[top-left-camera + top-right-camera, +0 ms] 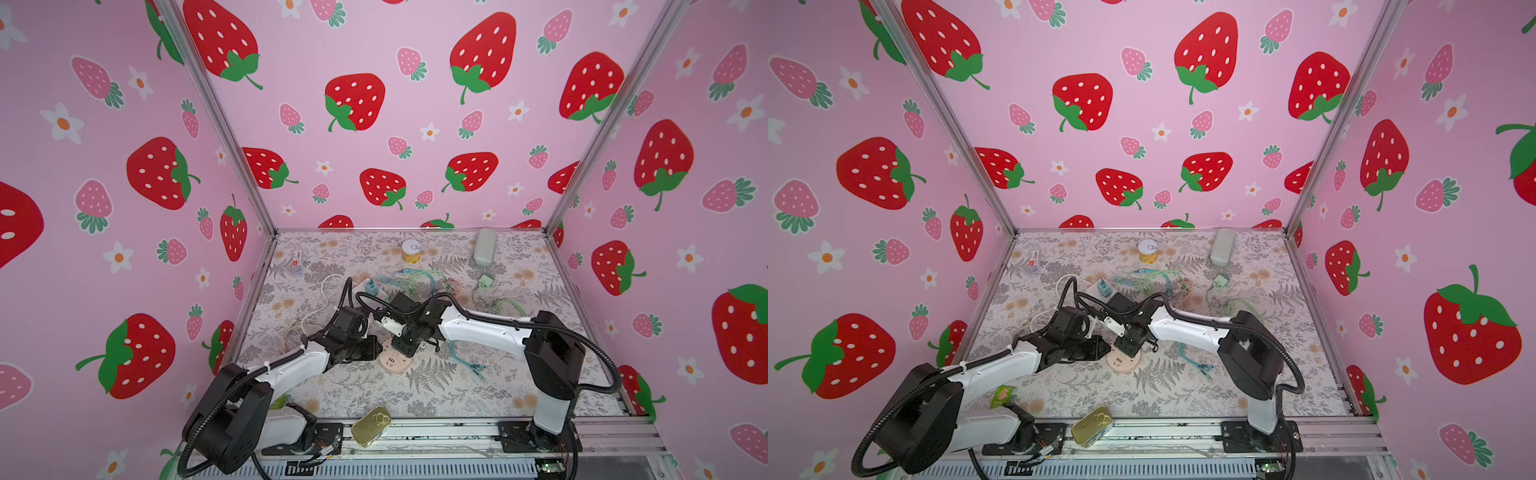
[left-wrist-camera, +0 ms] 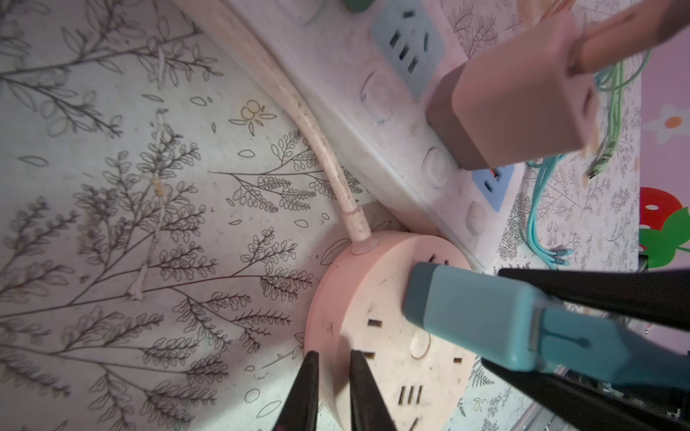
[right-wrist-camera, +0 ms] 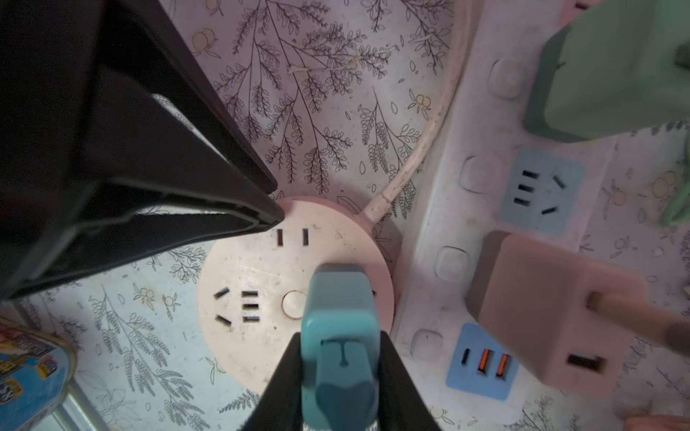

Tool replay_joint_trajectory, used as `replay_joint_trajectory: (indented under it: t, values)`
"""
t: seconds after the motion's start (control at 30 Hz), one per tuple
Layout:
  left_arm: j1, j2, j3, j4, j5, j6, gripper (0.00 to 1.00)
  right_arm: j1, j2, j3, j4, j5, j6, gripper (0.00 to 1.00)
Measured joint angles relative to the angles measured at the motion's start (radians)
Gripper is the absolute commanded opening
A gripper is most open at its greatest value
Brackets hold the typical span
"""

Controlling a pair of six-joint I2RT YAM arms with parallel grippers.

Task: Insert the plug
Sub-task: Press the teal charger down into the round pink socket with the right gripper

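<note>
Counter: the floral counter carries everything. Both arms meet near its middle in both top views.
Strip: the white power strip lies just beside the round socket, with a pink adapter seated in it. I judge it is not my target.
Socket: the round pink socket lies flat and face up, and its cord leaves along the strip. Its two-slot outlet and five-slot outlet are free.
Plug: the blue plug stands over the socket's face, on the side nearest the strip and clear of the counter.
Right pincer: my right pincer is clenched on the blue plug, one finger on each flank.
Left pincer: my left pincer is clenched on the socket's edge. Its tips sit at the socket's rim beside the two-slot outlet. I read that as bracing, though I cannot tell whether it presses down.
Key relation: the plug's long axis runs in line with the right pincer's fingers, nose down toward the socket's face. The prongs are hidden under the body, so I cannot tell whether they are in slots or only above them.
Next move: in my judgement, a straight push along that axis by the right arm, while the left keeps the socket from sliding.
Risk: a tilted plug could catch a slot edge and skid the socket against the strip.
</note>
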Motion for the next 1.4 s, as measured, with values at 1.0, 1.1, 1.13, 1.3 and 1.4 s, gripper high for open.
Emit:
replay_joint_trajectory:
  t: [1.0,1.1,1.13,1.3,1.4]
  values:
    - [0.011,-0.012,-0.015,0.014,0.009,0.0,0.18,0.001,0.021,0.055,-0.061,-0.022,0.028,0.27]
    - [0.013,-0.013,-0.015,0.013,0.009,0.0,0.18,0.0,0.021,0.055,-0.061,-0.027,0.034,0.32]
    - [0.013,-0.014,-0.015,0.013,0.009,0.0,0.18,0.0,0.021,0.055,-0.06,-0.031,0.037,0.34]
    - [0.014,-0.018,-0.015,0.004,0.009,0.0,0.18,0.0,0.02,0.046,-0.06,-0.055,0.05,0.41]
    - [0.014,-0.019,-0.015,0.001,0.009,0.0,0.18,0.0,0.019,0.043,-0.06,-0.068,0.052,0.45]
